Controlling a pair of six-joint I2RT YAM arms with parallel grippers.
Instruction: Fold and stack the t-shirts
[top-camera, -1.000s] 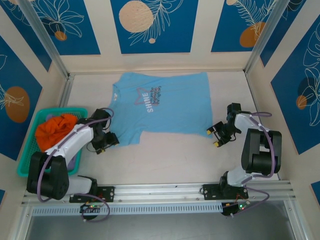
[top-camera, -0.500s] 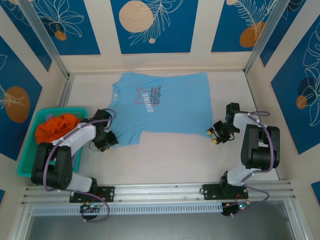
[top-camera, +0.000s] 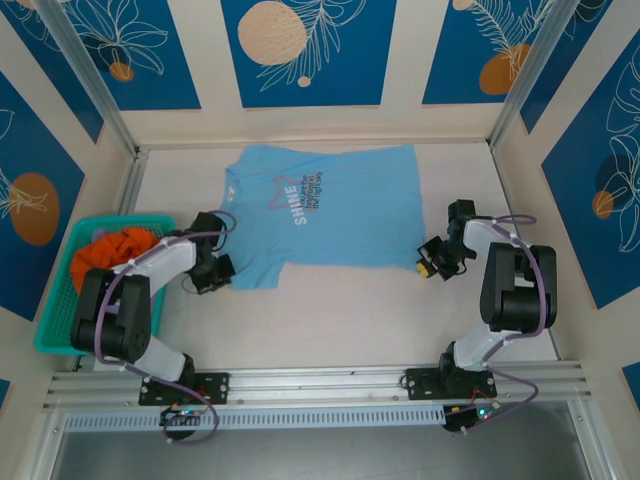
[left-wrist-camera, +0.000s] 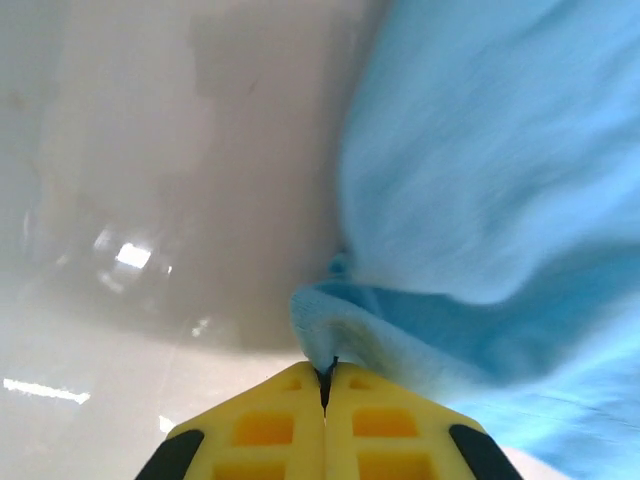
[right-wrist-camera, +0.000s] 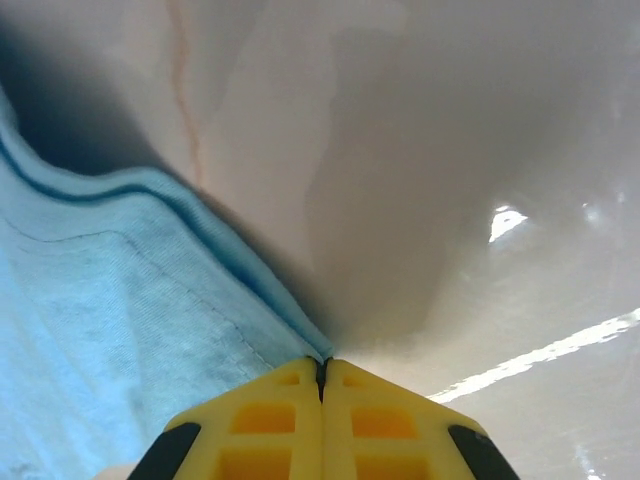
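A light sky-blue t-shirt lies spread flat on the table, its chest lettering facing up. My left gripper is at the shirt's near-left corner, shut on a fold of the blue cloth; its yellow fingertips pinch the hem. My right gripper is at the near-right corner, shut on the shirt's hemmed edge, which runs into the closed yellow fingertips.
A teal mesh basket stands at the left edge of the table with orange cloth and something purple in it. Patterned walls close in the back and sides. A metal rail runs along the near edge.
Both grippers have closed from open to shut on the shirt's near corners. The left one shifted slightly toward the shirt; the right one moved a little up and in to the hem.
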